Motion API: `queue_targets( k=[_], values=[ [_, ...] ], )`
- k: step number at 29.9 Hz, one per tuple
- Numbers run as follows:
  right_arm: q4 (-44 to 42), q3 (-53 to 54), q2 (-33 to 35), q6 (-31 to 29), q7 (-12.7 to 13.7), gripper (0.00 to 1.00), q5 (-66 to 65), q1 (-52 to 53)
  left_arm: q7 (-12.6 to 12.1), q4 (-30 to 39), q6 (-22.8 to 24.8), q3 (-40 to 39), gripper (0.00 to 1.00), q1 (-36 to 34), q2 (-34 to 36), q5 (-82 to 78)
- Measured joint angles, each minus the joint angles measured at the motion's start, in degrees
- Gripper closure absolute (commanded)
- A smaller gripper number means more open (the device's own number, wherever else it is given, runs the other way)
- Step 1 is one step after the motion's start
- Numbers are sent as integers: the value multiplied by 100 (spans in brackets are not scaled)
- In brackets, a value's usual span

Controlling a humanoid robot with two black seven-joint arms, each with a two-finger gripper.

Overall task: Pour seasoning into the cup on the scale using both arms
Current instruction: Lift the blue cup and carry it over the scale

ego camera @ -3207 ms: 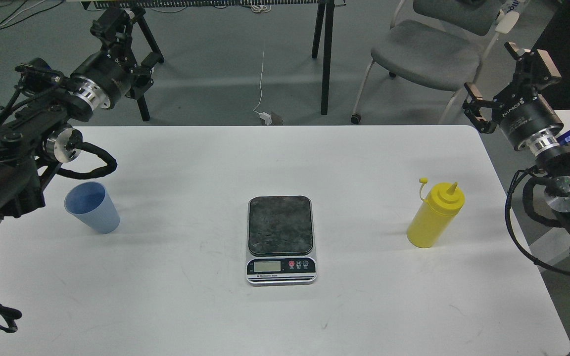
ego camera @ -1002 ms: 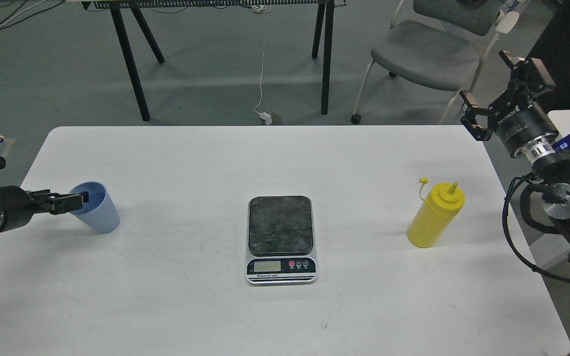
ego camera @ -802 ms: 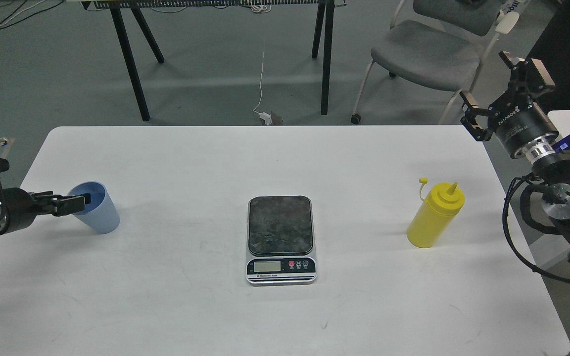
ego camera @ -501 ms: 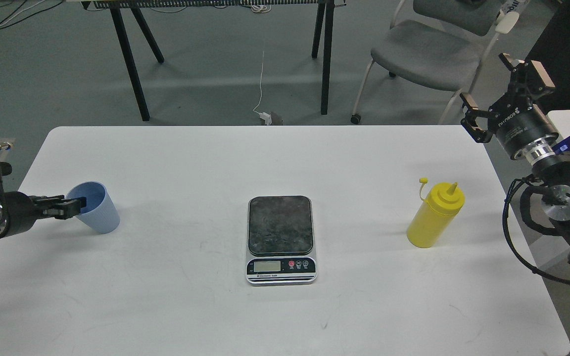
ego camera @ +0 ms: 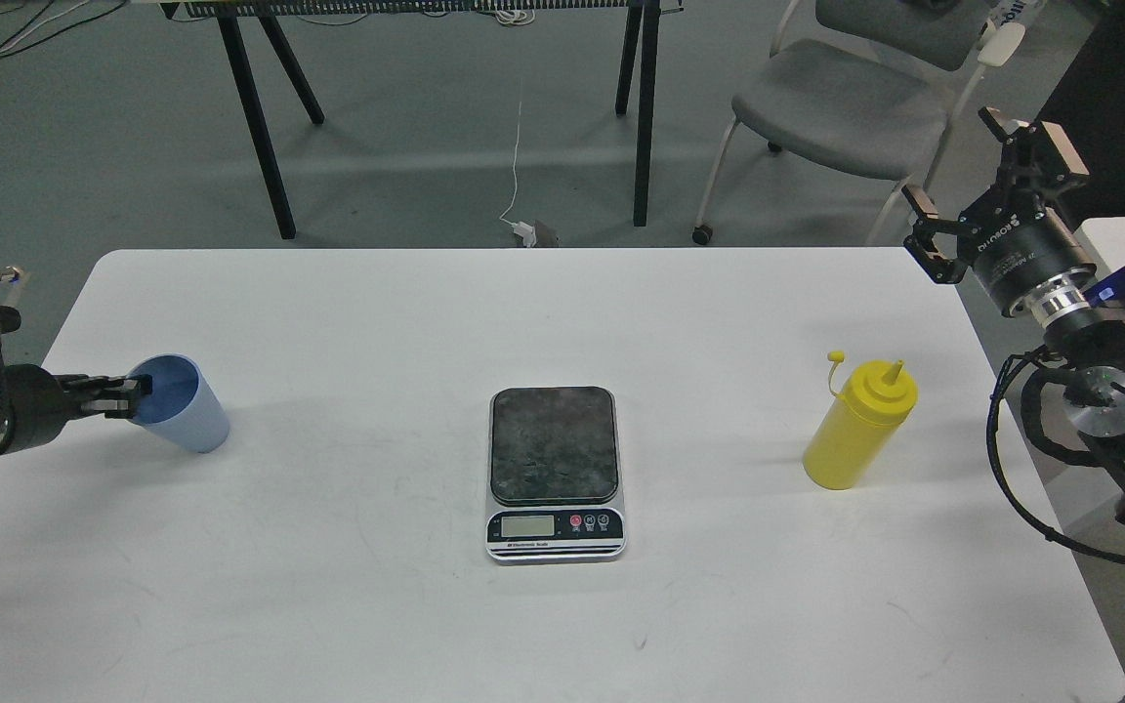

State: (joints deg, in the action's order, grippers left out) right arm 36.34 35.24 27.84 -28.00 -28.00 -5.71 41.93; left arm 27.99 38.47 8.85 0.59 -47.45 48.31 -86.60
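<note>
The light blue ribbed cup (ego camera: 180, 418) stands at the table's left side, leaning slightly. My left gripper (ego camera: 136, 394) comes in low from the left and is shut on the cup's left rim, with one finger inside. The scale (ego camera: 553, 444) lies at the table's middle with its dark platform bare. The yellow seasoning bottle (ego camera: 858, 428) stands upright at the right, its small cap hanging off on the tether. My right gripper (ego camera: 950, 156) is open and empty, raised beyond the table's far right corner, well above and behind the bottle.
The white table (ego camera: 562, 312) holds only these three things. A grey chair (ego camera: 841, 103) stands behind the far right edge, close to my right gripper. Black trestle legs (ego camera: 643, 107) and a cable lie on the floor behind.
My left arm has swung down from a raised pose to the cup's rim, then drawn back left a little, and the cup has shifted slightly left with it. My right gripper has barely moved.
</note>
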Motion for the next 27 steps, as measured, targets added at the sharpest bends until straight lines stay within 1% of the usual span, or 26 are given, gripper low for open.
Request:
queue_targets(
  k=[5, 9, 13, 15, 19, 21, 24, 27],
  values=[
    [-4, 10, 26, 0, 0, 0, 0, 0, 0, 176, 416, 0, 95, -414, 20, -62],
    [-4, 18, 36, 0, 0, 0, 0, 0, 0, 392, 948, 0, 94, -890, -3, -311],
    [-3, 26, 37, 0, 0, 0, 0, 0, 2, 592, 1608, -4, 94, -1655, -481, -707],
    [-5, 27, 41, 0, 0, 0, 0, 0, 0, 814, 1812, -5, 94, -2039, -729, -811],
    [-5, 32, 41, 0, 0, 0, 0, 0, 2, 1308, 1908, -10, 94, -2706, -1247, -1058],
    [-4, 41, 45, 0, 0, 0, 0, 0, 0, 1463, 1914, -9, 94, -2901, -1542, -1222],
    [1, 51, 133, 0, 0, 0, 0, -19, 2, 1783, 1915, -7, 94, -3040, -1886, -1496],
    [7, 68, 234, 0, 0, 0, 3, -44, 2, 2106, 1915, 88, 94, -3057, -2074, -1772]
  ],
)
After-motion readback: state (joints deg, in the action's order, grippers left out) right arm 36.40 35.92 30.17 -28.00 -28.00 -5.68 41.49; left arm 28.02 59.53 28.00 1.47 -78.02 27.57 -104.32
